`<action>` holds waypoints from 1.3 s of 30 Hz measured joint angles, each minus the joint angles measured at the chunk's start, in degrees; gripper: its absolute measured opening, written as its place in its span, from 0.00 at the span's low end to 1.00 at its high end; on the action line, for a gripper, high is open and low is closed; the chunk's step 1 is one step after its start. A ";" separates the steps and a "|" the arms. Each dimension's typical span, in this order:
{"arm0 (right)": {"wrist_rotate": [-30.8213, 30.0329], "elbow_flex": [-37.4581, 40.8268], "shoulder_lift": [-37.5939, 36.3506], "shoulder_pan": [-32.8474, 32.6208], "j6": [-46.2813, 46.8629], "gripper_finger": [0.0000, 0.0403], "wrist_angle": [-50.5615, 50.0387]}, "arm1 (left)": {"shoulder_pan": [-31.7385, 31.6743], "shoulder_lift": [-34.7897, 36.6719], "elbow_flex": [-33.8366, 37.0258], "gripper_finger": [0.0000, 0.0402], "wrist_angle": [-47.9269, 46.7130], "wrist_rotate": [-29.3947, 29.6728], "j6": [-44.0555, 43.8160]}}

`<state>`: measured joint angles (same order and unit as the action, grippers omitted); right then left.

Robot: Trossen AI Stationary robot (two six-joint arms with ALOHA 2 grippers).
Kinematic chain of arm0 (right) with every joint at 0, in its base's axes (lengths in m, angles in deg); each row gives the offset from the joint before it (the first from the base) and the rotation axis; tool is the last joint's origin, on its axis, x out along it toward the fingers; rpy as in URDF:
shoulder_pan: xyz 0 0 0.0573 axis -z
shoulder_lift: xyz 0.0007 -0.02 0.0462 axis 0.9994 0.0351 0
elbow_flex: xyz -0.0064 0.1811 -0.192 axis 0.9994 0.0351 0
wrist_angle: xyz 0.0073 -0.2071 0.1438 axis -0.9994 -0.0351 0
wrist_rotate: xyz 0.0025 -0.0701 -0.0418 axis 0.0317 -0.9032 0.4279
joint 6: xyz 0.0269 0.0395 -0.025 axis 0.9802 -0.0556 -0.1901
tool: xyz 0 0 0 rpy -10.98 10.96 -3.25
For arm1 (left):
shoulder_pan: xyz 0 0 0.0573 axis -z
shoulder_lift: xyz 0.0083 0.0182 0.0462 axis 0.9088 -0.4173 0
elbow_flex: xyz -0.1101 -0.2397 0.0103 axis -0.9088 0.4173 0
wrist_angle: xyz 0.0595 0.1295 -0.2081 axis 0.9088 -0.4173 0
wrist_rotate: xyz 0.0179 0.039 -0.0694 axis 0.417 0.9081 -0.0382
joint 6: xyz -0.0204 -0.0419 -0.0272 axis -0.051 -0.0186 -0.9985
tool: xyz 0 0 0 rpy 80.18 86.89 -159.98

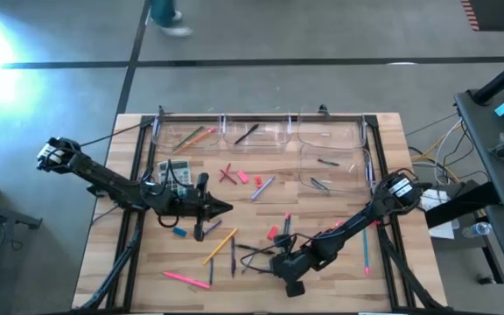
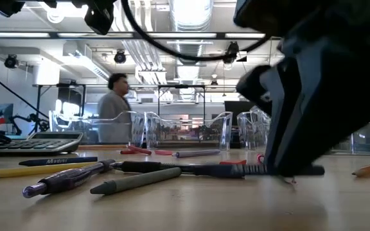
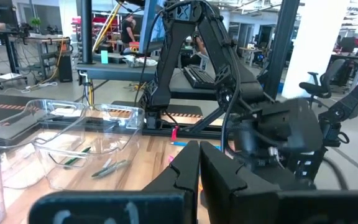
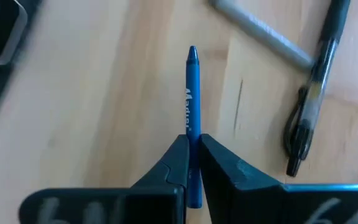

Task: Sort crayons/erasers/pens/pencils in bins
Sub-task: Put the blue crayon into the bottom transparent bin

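Your right claw (image 4: 193, 163) clamps a blue crayon (image 4: 192, 93) mid-shaft, low over the tabletop (image 4: 104, 112) near loose pens (image 4: 309, 106); it looks light, waxy and snappable, while your left claw (image 3: 199, 174) waits pressed together.

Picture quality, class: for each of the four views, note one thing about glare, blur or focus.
High view: white glare washes out the floor at upper left. Low view: the right gripper looms dark and soft, ceiling lights are bright. Left wrist view: the near fingers are blurred. Right wrist view: the blue crayon is sharp, its surroundings softer.
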<state>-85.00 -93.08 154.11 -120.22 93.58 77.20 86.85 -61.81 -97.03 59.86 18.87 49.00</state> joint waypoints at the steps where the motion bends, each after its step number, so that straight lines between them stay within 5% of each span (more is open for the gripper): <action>1: 0.00 -0.02 -0.34 -0.02 0.00 0.05 0.16 | 0.00 0.00 0.00 0.00 -0.01 0.00 -0.02; 14: -2.70 2.20 -11.50 -0.99 -3.49 0.05 -0.96 | 0.02 0.00 0.00 0.00 -0.03 0.00 -0.02; 24: -22.60 14.16 -32.42 -2.43 0.49 0.04 -6.92 | 0.02 0.00 0.07 0.00 -0.01 0.00 -0.02; 32: -43.71 22.89 -51.30 -2.25 16.30 0.04 -26.75 | -0.02 0.00 0.07 0.00 -0.01 0.22 -0.02; 39: -47.76 30.35 -63.04 -1.80 31.60 0.04 -38.21 | -0.02 0.00 0.07 0.00 0.01 0.24 -0.02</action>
<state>-132.75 -62.73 91.07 -122.02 125.18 38.98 86.83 -61.81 -96.96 59.87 19.11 48.98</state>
